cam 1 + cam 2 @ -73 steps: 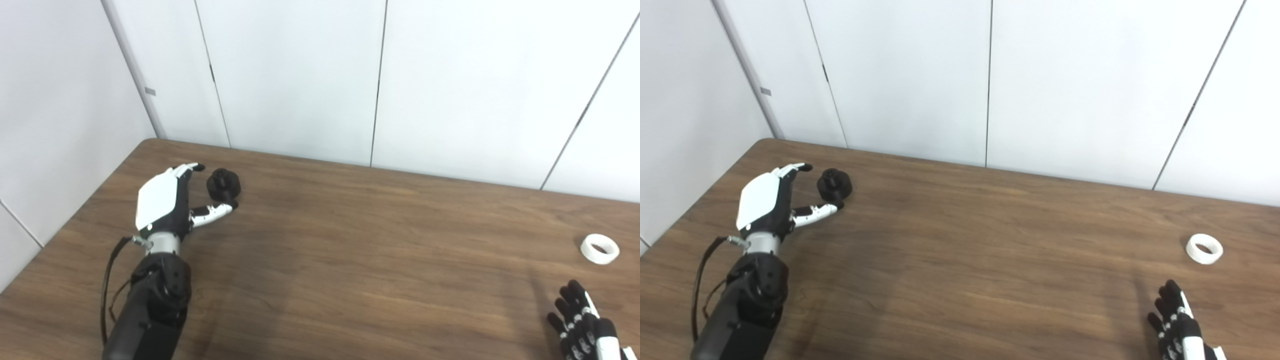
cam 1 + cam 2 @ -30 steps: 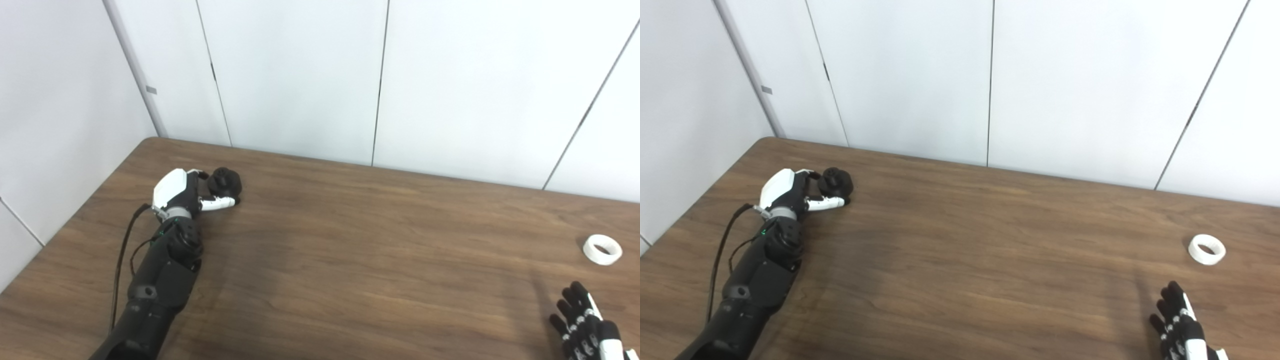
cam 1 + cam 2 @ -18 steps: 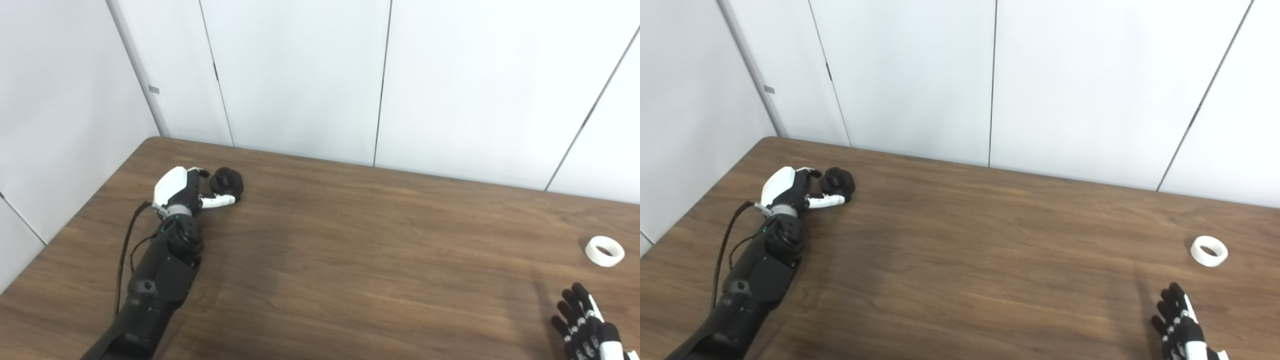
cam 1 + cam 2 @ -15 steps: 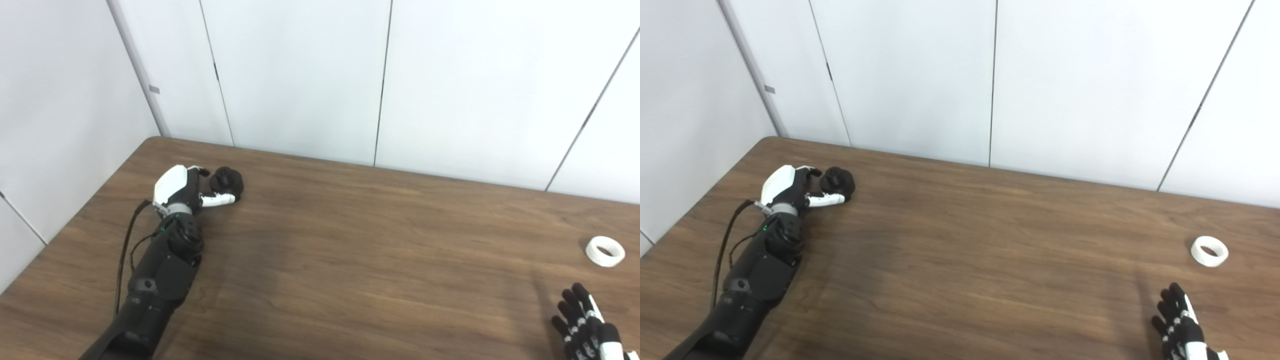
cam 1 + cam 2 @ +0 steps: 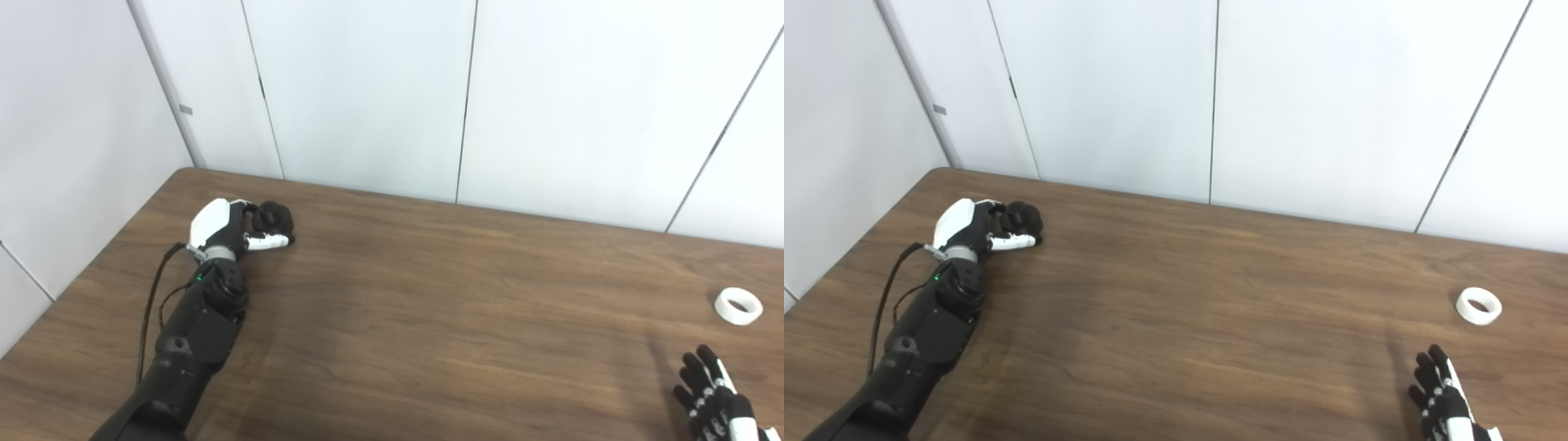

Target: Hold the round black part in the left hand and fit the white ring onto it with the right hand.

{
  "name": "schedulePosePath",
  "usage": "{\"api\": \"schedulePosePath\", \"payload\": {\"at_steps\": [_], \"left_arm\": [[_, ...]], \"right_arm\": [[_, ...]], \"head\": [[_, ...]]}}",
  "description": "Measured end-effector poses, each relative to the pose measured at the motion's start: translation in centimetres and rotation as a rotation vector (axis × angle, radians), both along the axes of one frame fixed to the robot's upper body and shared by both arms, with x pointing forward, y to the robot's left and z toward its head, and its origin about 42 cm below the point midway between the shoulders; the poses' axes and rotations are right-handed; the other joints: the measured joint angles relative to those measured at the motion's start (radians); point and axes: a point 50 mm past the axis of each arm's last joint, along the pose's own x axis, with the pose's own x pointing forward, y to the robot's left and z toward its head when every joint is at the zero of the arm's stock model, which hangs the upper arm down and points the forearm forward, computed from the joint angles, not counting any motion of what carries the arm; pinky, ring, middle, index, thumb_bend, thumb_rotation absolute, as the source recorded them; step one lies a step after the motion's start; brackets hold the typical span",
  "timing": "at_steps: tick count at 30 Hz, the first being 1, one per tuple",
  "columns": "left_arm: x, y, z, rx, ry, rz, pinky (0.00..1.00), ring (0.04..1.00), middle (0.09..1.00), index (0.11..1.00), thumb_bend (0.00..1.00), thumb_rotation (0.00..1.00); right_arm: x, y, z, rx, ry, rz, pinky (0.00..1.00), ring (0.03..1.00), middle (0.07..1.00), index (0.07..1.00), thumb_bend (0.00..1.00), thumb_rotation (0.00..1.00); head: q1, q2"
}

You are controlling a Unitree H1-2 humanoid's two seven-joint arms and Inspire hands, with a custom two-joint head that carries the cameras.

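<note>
Your left hand (image 5: 223,223) has closed in since the earlier frames: where its fingers stood apart beside the round black part (image 5: 274,217), they now wrap over it, with the thumb lying along its near side. The part sits at the far left of the tabletop (image 5: 429,306), and you cannot tell whether it has left the wood. To the right of that part, well apart across the bare brown surface, the white ring (image 5: 738,305) lies flat where it was, untouched. Nearer you than the ring, your right hand (image 5: 713,404) has not moved; its fingers are spread and it holds nothing. No containers are in view.
</note>
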Motion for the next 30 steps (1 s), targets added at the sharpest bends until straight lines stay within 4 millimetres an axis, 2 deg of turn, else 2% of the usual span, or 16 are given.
{"api": "schedulePosePath", "payload": {"at_steps": [10, 13, 20, 21, 22, 25, 26, 27, 29, 30], "left_arm": [[0.19, -0.42, -0.10, 0.020, 0.010, -0.019, 0.95, 0.921, 0.870, 0.783, 0.91, 0.35], [0.31, -0.48, 0.05, 0.023, 0.008, -0.020, 0.96, 0.924, 0.869, 0.778, 0.90, 0.35], [0.33, -0.52, 0.02, 0.015, 0.008, -0.021, 0.97, 0.917, 0.858, 0.764, 0.89, 0.33], [0.32, -0.48, 0.04, 0.013, 0.006, -0.019, 0.96, 0.900, 0.849, 0.745, 0.87, 0.28], [0.31, -0.42, 0.08, 0.010, 0.003, -0.015, 0.96, 0.900, 0.849, 0.745, 0.87, 0.28], [0.34, -0.15, 0.33, -0.008, -0.018, 0.005, 0.88, 0.859, 0.824, 0.667, 0.81, 0.14], [0.36, -0.13, 0.40, -0.011, -0.025, 0.012, 0.90, 0.851, 0.811, 0.563, 0.64, 0.09], [0.36, -0.15, 0.42, -0.010, -0.031, 0.016, 0.91, 0.847, 0.802, 0.527, 0.58, 0.07], [0.38, -0.17, 0.46, -0.008, -0.034, 0.017, 0.93, 0.846, 0.795, 0.495, 0.53, 0.05], [0.39, -0.20, 0.44, -0.008, -0.034, 0.016, 0.91, 0.842, 0.789, 0.490, 0.53, 0.05]], "right_arm": [[-0.11, -0.01, -0.02, -0.002, -0.004, 0.000, 0.99, 0.974, 0.974, 0.988, 0.60, 1.00], [-0.16, -0.03, -0.04, -0.002, -0.004, -0.001, 0.98, 0.968, 0.969, 0.982, 0.60, 1.00], [-0.20, -0.04, -0.05, -0.003, -0.006, -0.001, 0.99, 0.972, 0.970, 0.983, 0.59, 1.00], [-0.21, -0.04, -0.05, -0.003, -0.006, -0.001, 0.99, 0.973, 0.972, 0.985, 0.60, 1.00], [-0.22, -0.04, -0.05, -0.003, -0.006, -0.001, 0.99, 0.973, 0.972, 0.985, 0.60, 1.00], [-0.22, -0.05, -0.05, -0.005, -0.006, -0.001, 0.97, 0.964, 0.967, 0.980, 0.63, 1.00], [-0.22, -0.05, -0.05, -0.005, -0.006, -0.001, 0.97, 0.963, 0.966, 0.980, 0.62, 1.00], [-0.22, -0.05, -0.05, -0.005, -0.006, -0.002, 0.97, 0.962, 0.966, 0.980, 0.63, 1.00], [-0.22, -0.05, -0.05, -0.005, -0.006, -0.002, 0.98, 0.962, 0.966, 0.981, 0.62, 1.00], [-0.22, -0.06, -0.05, -0.004, -0.006, -0.002, 0.99, 0.967, 0.970, 0.982, 0.62, 1.00]], "head": [[0.000, 0.002], [0.000, 0.002], [0.003, 0.006], [0.002, 0.006], [0.002, 0.006], [0.002, 0.006], [0.002, 0.006], [0.002, 0.006], [0.003, 0.011], [0.003, 0.011]]}}
